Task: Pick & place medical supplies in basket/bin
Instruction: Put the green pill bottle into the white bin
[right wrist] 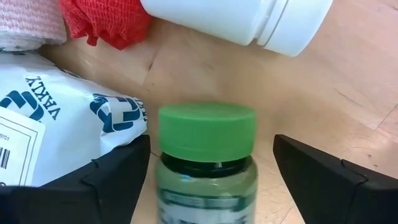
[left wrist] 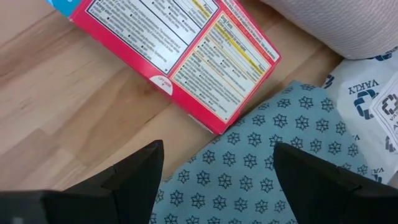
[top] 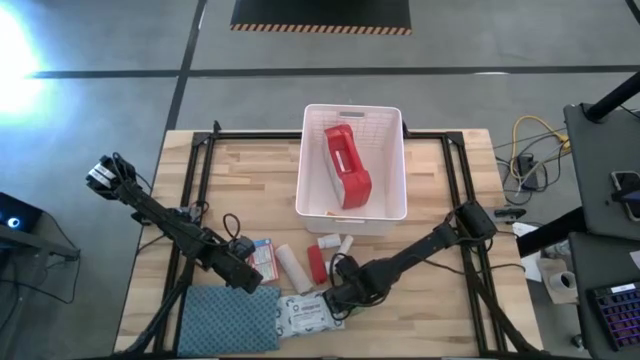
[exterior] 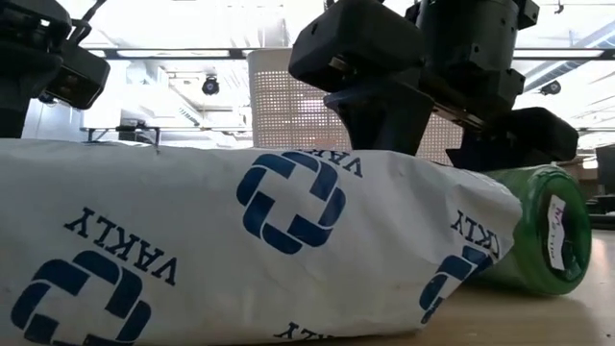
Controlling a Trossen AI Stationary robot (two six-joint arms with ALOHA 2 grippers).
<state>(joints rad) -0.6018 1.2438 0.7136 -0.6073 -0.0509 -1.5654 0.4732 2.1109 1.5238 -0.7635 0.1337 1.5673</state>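
Wipes packet [exterior: 240,240]: white, blue cross logo, "VAKLY" print; lies flat at front tabletop [top: 450,300] edge, beside blue-grey star-print cloth [top: 228,318].
Green-capped bottle [right wrist: 207,155]: on its side, touching packet, between spread fingers of right hand [right wrist: 208,180]; fingers clear of it on both sides.
White bottle [right wrist: 239,20], red roll [right wrist: 102,22]: just beyond it.
Red-and-white box [left wrist: 180,53]: near open, empty left hand [left wrist: 217,180], over cloth edge.
White slotted bin [top: 352,163]: mid-tabletop, holds red first-aid pouch [top: 346,166].

Pouch [top: 345,165] inside bin [top: 390,205]; bottle [right wrist: 207,163] beside wipes packet [right wrist: 59,124].
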